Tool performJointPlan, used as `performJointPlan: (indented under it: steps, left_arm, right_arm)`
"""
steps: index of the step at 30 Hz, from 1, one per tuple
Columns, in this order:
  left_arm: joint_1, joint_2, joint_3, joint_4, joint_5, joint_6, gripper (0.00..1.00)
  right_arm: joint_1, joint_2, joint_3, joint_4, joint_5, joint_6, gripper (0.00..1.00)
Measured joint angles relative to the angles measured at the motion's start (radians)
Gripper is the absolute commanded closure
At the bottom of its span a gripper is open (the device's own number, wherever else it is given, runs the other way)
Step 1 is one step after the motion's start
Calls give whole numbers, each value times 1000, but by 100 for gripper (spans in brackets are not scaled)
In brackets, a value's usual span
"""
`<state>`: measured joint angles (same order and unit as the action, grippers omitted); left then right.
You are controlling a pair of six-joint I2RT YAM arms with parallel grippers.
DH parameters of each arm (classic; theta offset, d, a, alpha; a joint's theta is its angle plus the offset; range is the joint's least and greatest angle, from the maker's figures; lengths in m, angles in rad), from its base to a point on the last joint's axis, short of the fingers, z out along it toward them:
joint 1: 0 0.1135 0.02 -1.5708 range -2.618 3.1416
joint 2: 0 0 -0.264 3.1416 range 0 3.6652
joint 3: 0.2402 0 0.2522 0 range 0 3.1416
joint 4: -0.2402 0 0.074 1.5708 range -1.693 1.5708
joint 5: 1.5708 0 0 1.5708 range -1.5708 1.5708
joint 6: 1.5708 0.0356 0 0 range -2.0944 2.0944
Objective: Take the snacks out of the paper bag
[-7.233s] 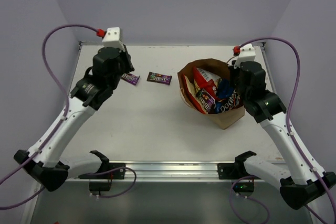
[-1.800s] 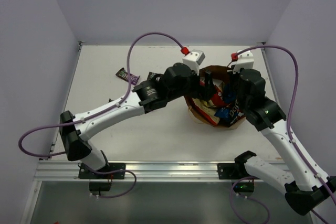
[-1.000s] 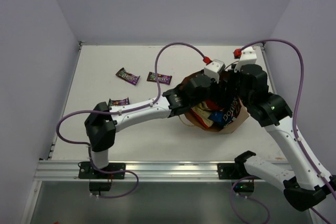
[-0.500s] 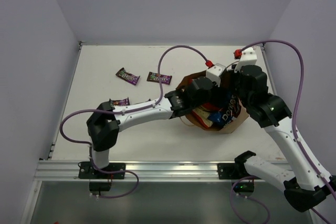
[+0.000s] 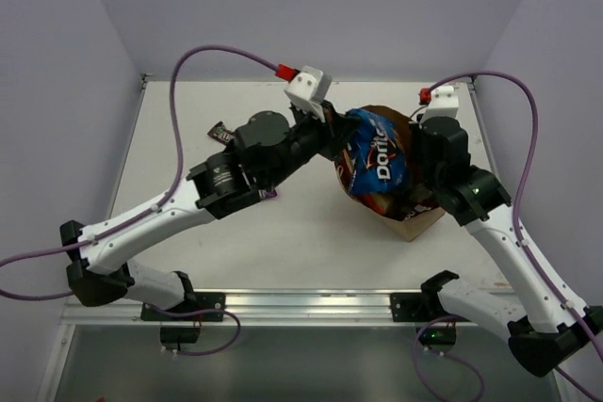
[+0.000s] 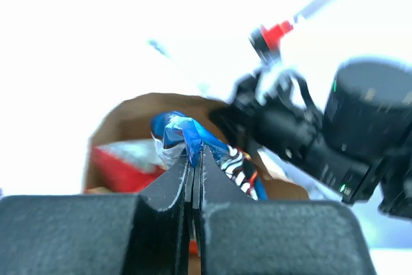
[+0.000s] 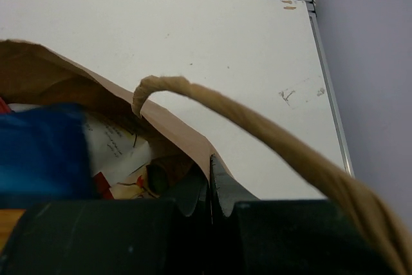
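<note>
The left gripper (image 6: 194, 158) has its black jaws pressed together on the crimped top edge of a blue crinkly Doritos packet (image 5: 379, 152), holding it up over the mouth of the bag. The right gripper (image 7: 210, 173) is likewise clamped tight, pinching the right rim of the bag, with paper on either side of its jaws.

The flat white table (image 5: 311, 247) carries everything, and both arms reach in from its near edge. The tall brown kraft paper bag (image 5: 413, 223) stands on the right half of the table, close under the right arm, with its mouth open and its walls creased. One twisted paper handle (image 7: 257, 134) arches from the rim across the right wrist view, just above the closed jaws.

The blue packet hangs tilted, its top toward the left arm and its white lettering facing up. Its lower end covers the bag's opening in the overhead view; whether it is clear of the rim cannot be told.

Under it a red-orange chip packet (image 5: 379, 202) shows inside the bag, and the left wrist view shows a white-and-red packet (image 6: 122, 159) against the bag's inner wall.

Out on the table, well to the left of the bag, lies a small purple candy bar (image 5: 220, 131), partly hidden behind the left arm. A sliver of a second purple wrapper (image 5: 268, 195) shows from beneath that arm.
</note>
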<state>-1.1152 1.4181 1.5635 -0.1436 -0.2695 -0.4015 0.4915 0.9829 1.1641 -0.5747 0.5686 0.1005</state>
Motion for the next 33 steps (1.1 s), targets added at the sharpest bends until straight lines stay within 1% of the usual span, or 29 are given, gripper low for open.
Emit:
performJointPlan:
  steps: [3,6,9,13,17,19,21,25,29,31,33]
  left_arm:
    - [6,-82,26,-71,-105,11,100]
    - [53,-165,38,-164,-201,25,100]
    - [178,-231,37,-254,-267,28,100]
    - [339,-264,27,-332,-349,45,100]
    - [503,-248,-17,-357,-351,73,100]
    - [605,-216,-50,-348,-331,85,100]
    - [700,-164,-66,-331,-282,91,100]
    - [870,25,-48,-262,-154,98,100]
    - [953,245,39,-170,-50,98,100]
    - [983,311,45,-101,0,92,100]
    - [1009,341,25,-26,42,78,100]
  right_arm:
    - [0,5,-5,4,17,-3,100]
    - [-1,10,-11,7,24,-7,100]
    - [-2,10,-11,7,26,-8,100]
    - [-2,9,-11,7,25,-12,100]
    - [-2,8,-11,6,23,-13,100]
    - [-2,6,-11,5,18,-13,100]
    - [-2,3,-11,3,13,-14,100]
    - [-2,3,-11,2,7,-14,100]
    - [-2,3,-11,2,-11,-15,100]
    - [-2,4,-11,1,-13,-16,100]
    - [-2,4,-11,1,-14,-16,100]
